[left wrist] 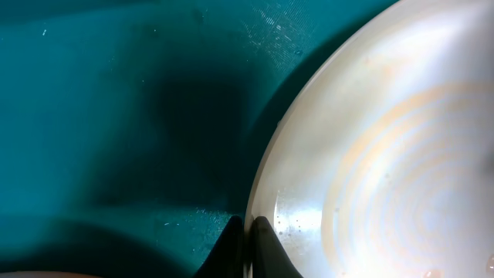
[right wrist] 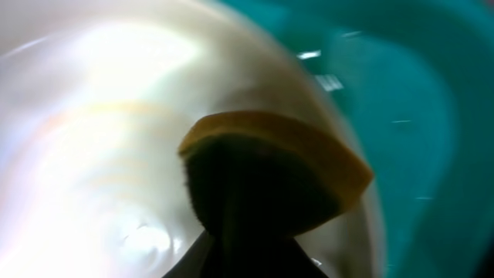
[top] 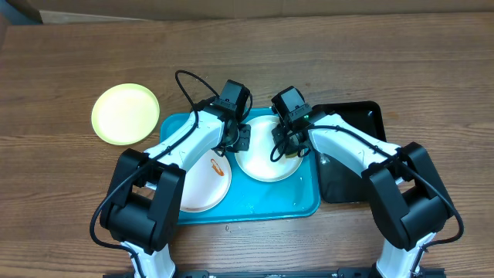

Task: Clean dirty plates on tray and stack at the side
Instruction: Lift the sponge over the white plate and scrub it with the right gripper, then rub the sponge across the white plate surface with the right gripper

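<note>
left end effector [left wrist: 248, 232]: clenched on rim of the white plate [top: 266, 150], fingers pinching the edge; looks like it pins the plate so it won't slide during wiping
right end effector [right wrist: 231, 255]: over the same plate at its right side, yellow sponge [right wrist: 285, 166] at its fingertips, pressed on plate surface; cannot tell if grasping or letting go, fingers mostly hidden behind sponge
white plate: sits on the tray [top: 297, 205], right half; faint orange rings visible in left wrist view, so judged smeared but not fully clean
second white plate [top: 204, 181]: on tray, left half, under left arm; orange smear [top: 217, 167] untouched, so not yet wiped
yellow-green plate [top: 125, 113]: off the tray on the tabletop [top: 69, 193] at left; likely the start of the stack, looks clean
black tray [top: 351, 154]: just beside the blue tray's right edge, probably where the sponge parks
stage: judged mid-task, wiping second of three
</note>
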Motion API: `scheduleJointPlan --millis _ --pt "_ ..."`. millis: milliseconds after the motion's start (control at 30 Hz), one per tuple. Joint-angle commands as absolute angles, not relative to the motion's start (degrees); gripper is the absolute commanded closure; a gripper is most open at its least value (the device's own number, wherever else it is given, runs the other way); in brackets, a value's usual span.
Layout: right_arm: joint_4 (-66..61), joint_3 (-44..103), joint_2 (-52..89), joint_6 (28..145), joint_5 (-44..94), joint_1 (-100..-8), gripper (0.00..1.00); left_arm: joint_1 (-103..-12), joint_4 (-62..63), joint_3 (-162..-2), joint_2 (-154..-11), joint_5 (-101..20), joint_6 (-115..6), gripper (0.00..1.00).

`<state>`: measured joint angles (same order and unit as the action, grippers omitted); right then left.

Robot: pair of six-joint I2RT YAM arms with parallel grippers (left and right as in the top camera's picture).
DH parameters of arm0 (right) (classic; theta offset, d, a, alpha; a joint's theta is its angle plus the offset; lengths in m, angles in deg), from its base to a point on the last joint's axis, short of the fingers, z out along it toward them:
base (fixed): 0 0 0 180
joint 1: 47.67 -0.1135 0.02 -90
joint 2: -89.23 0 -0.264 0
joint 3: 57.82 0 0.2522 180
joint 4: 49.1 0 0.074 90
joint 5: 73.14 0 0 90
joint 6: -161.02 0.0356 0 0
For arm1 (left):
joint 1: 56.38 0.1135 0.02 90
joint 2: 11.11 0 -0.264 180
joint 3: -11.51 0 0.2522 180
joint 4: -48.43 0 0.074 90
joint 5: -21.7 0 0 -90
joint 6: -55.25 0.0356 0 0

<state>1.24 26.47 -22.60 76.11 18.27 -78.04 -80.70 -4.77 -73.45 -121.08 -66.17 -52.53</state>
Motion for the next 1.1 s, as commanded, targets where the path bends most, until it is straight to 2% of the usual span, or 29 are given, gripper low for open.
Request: scheduleJointPlan --millis 0,167,400,567,767,1067 --pt "4.04 24.37 -26.62 69.26 34.27 -78.85 0.82 -80.74 -5.34 -72.80 -121.47 -65.27 -51.20 0.96" --pt "10.09 28.59 -26.62 64.52 48.54 -76.36 0.94 -80.74 -5.65 -72.80 -121.47 -65.27 -51.20 0.96" --pt "13.30 38.77 -26.05 64.56 63.73 -71.01 0.96 -80.72 -5.58 -72.80 -121.47 -65.30 -51.20 0.95" --pt "19.95 45.09 -24.50 64.56 59.90 -68.43 0.96 -80.74 -5.58 -72.80 -121.47 -65.30 -51.20 0.94" --pt "25.87 45.64 -22.29 64.56 52.52 -66.72 0.96 -80.74 -5.56 -72.80 -121.47 -65.30 -51.20 0.92" --pt "21.37 40.15 -22.32 66.53 51.64 -67.60 0.96 -80.74 -5.49 -72.80 -121.47 -65.30 -51.22 0.92"
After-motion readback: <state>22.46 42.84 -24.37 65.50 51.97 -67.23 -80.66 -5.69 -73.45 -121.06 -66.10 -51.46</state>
